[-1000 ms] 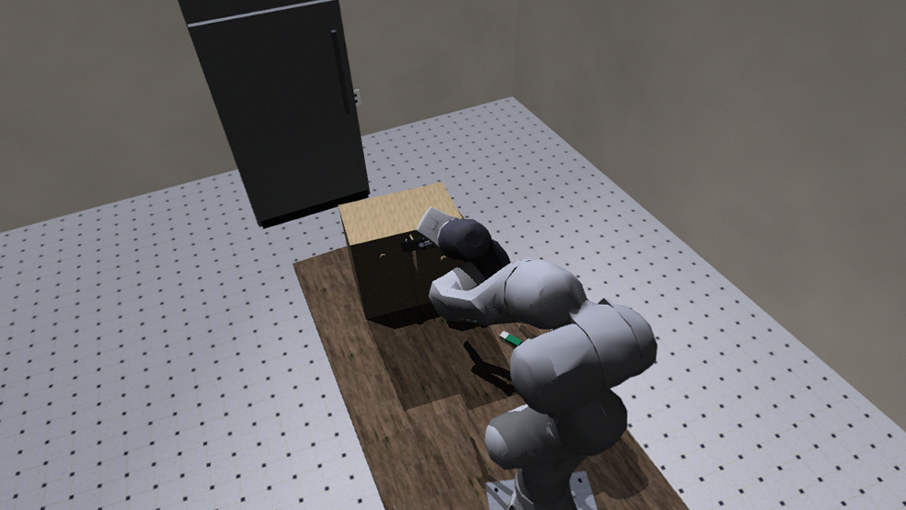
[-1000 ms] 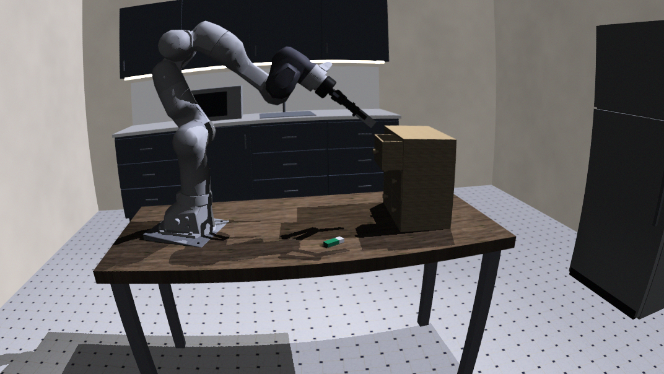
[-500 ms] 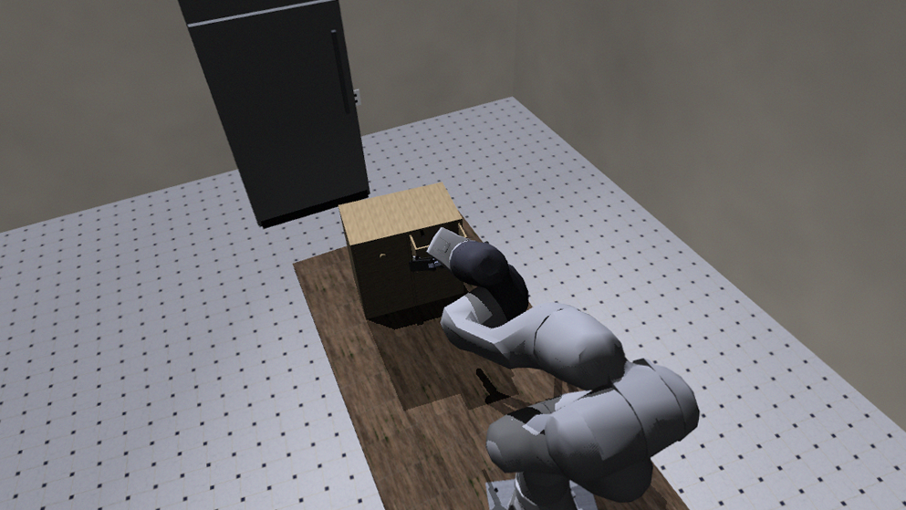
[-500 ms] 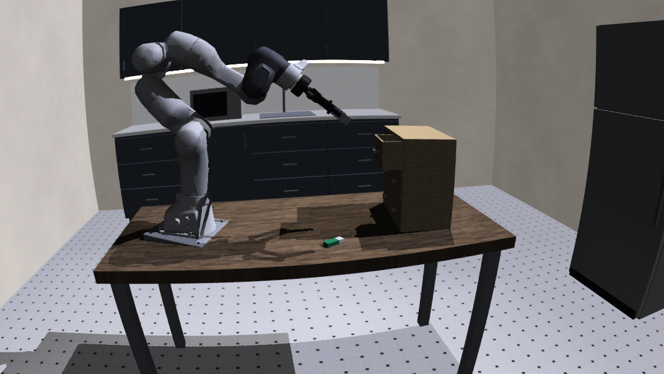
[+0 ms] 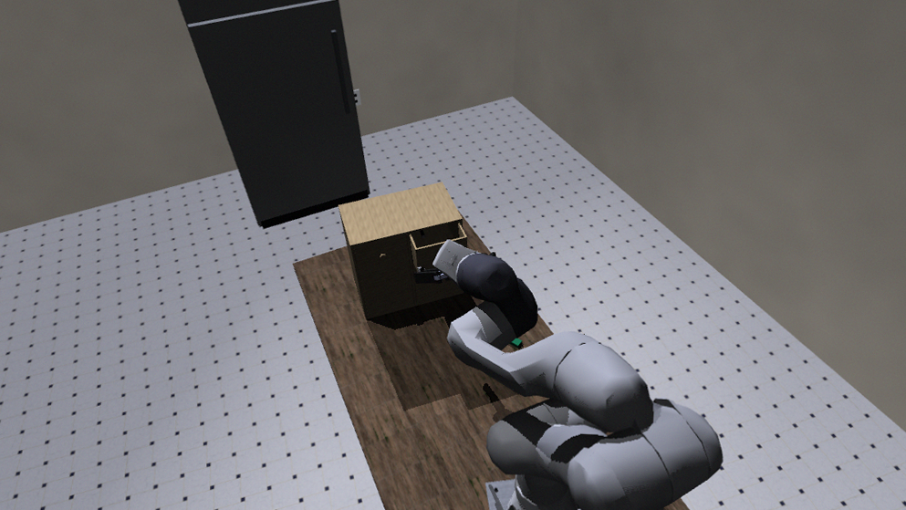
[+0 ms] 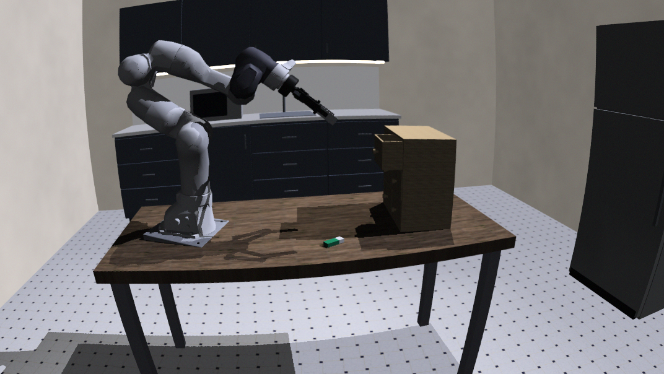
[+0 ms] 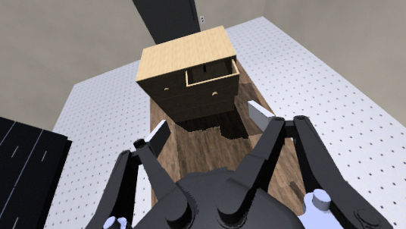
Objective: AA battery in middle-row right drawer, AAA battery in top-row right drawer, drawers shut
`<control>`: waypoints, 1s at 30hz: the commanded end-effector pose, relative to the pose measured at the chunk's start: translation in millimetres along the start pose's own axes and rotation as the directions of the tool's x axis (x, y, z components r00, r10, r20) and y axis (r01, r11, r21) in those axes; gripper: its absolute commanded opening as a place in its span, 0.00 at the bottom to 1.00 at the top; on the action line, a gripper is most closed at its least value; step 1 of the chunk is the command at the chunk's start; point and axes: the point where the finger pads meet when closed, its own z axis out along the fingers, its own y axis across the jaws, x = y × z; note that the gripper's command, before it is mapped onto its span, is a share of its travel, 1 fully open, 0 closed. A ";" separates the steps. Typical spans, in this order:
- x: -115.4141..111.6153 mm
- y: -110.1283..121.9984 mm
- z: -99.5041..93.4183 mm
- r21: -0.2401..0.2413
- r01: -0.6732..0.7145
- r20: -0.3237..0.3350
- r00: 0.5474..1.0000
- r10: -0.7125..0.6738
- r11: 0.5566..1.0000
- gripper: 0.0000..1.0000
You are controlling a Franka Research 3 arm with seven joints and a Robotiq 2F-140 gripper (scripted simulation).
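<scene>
The small wooden chest point(image 5: 400, 212) point(image 6: 427, 181) point(image 7: 185, 49) stands upright at the table's far end. Its top right drawer point(image 6: 391, 153) point(image 7: 198, 89) is pulled part way out and looks level. A small dark thing point(image 7: 204, 68) shows inside it, toward the back; I cannot tell whether it is a battery. The other drawers look pushed in, though the lower ones are in shadow. My gripper point(image 6: 331, 119) point(image 7: 207, 117) is wide open with nothing between its fingers. It hangs in front of the chest, above the drawer's height. I cannot make out either battery elsewhere.
A green and white block point(image 5: 516, 342) point(image 6: 333, 241) lies on the wooden table point(image 5: 426, 471) point(image 6: 260, 262), in front of the chest toward the right long edge. The arm's base stands at the opposite end. A dark fridge point(image 5: 278, 109) point(image 6: 622, 153) stands beyond the table.
</scene>
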 end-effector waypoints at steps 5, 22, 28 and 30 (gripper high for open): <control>-8.4 1.7 -2.1 -0.004 0.000 0.018 1.000 0.001 1.000 1.00; -5.9 1.7 -4.2 -0.004 -0.001 0.088 0.996 0.001 1.000 1.00; -1.5 1.7 -8.0 -0.004 -0.001 0.214 0.977 0.001 1.000 1.00; 0.4 1.7 -9.5 -0.004 -0.001 0.266 0.964 0.002 1.000 1.00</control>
